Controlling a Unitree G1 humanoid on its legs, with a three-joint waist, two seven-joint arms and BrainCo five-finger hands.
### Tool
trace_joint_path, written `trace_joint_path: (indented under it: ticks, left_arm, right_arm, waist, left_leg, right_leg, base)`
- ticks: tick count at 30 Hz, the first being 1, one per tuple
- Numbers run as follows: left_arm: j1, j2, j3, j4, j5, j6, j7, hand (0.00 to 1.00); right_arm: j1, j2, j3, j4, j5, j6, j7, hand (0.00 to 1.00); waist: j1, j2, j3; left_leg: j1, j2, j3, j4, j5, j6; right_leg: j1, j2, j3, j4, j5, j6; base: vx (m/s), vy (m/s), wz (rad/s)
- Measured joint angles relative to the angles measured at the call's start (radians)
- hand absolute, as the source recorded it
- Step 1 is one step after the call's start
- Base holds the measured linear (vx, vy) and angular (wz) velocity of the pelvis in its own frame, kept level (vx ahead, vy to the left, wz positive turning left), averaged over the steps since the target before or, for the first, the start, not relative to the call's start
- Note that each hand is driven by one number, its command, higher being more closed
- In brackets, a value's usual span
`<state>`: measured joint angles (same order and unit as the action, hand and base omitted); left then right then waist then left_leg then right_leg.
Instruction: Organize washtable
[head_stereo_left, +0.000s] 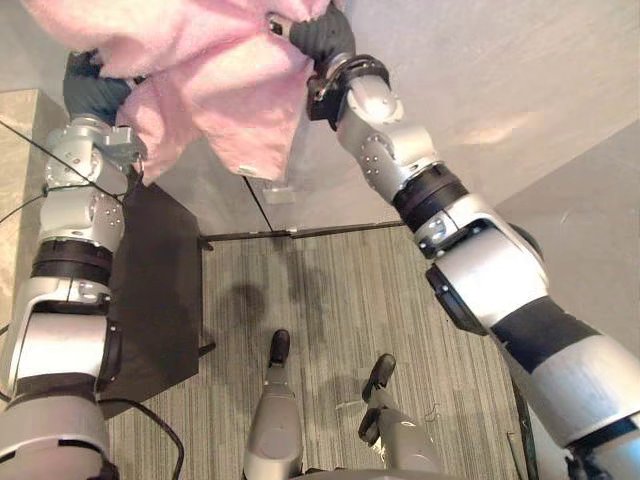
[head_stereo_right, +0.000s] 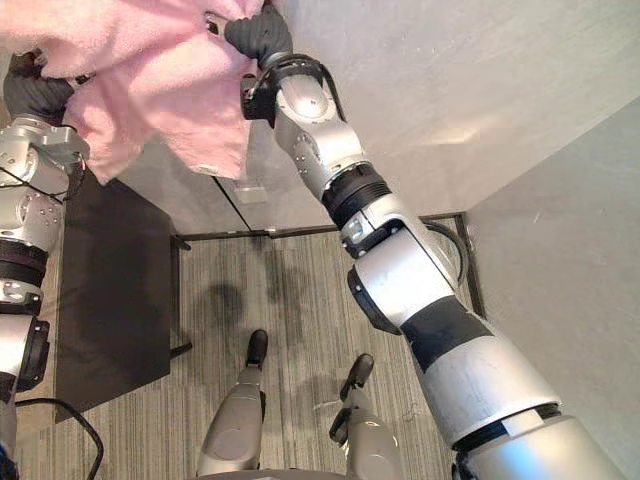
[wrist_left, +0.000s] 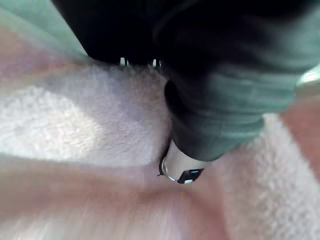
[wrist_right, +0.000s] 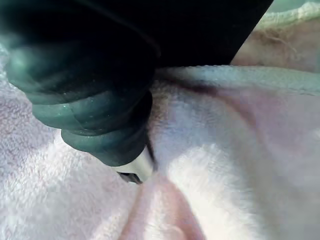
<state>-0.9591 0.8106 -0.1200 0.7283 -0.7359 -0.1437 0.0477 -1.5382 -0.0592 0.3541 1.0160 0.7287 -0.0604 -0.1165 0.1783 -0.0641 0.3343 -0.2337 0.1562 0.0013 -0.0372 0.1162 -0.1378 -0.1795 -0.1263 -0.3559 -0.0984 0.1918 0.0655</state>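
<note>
Progress seems well along: pink towel (head_stereo_left: 215, 95) hangs at eleven o'clock, slung between left hand (head_stereo_left: 92, 92) at ten and right hand (head_stereo_left: 322, 38) at twelve, both thumbs pinching cloth. Both hands are starting to let it go.

Soft, even indoor light fills the head views. A pale glare patch lies on the grey wall (head_stereo_left: 495, 130), and the carpet floor (head_stereo_left: 330, 290) is dimmer than the wall above it. In the wrist views the pink towel (wrist_left: 75, 115) is brightly lit, almost washed out on its raised folds, with soft shadow in its creases, while the left hand (wrist_left: 225, 100) and the right hand (wrist_right: 85, 100) show as near-black masses against it.
</note>
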Motion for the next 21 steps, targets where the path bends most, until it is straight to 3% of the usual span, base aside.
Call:
trace_joint_path:
  ticks: [13, 21]
  left_arm:
    - [0.099, 0.042, 0.018, 0.014, -0.001, 0.003, -0.008, 0.0]
    - [0.145, 0.063, 0.092, 0.013, -0.001, 0.004, -0.025, 0.0]
  right_arm:
    - [0.056, -0.055, 0.058, -0.067, 0.04, -0.001, 0.034, 0.0]
    - [0.112, -0.112, 0.098, -0.181, 0.055, -0.001, 0.061, 0.0]
  waist:
    - [-0.002, 0.0, 0.0]
    - [0.0, -0.001, -0.002]
  left_leg:
    - [0.031, 0.001, 0.017, -0.005, 0.0, 0.0]
    - [0.052, 0.001, 0.038, -0.009, -0.001, 0.0]
  right_leg:
    - [0.018, 0.0, 0.01, 0.0, 0.0, 0.0]
    - [0.022, 0.0, 0.031, -0.003, 0.003, -0.003]
  base:
    - [0.0, 0.005, -0.03]
    - [0.01, 0.012, -0.07]
